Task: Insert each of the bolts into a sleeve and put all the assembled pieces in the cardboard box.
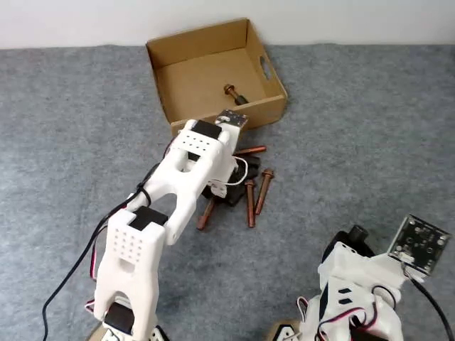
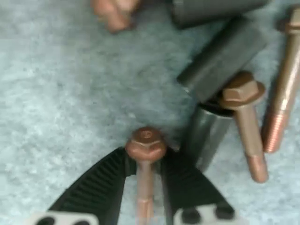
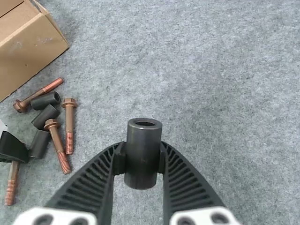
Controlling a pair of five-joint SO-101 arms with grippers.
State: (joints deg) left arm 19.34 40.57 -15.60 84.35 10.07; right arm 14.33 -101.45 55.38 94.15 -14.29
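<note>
Left gripper (image 2: pixel 144 158) clamped on a bolt (image 2: pixel 146 143) beside loose sleeves (image 2: pixel 220 56) on the carpet (image 2: pixel 70 93), right gripper (image 3: pixel 140 152) gripping a sleeve (image 3: pixel 144 133), one assembled piece (image 1: pixel 234 94) inside the cardboard box (image 1: pixel 266 110).

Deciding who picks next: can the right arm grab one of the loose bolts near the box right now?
Probably not. The right gripper is shut on a sleeve, and the left arm stretches over the loose bolts, with the left gripper shut on one bolt.
</note>
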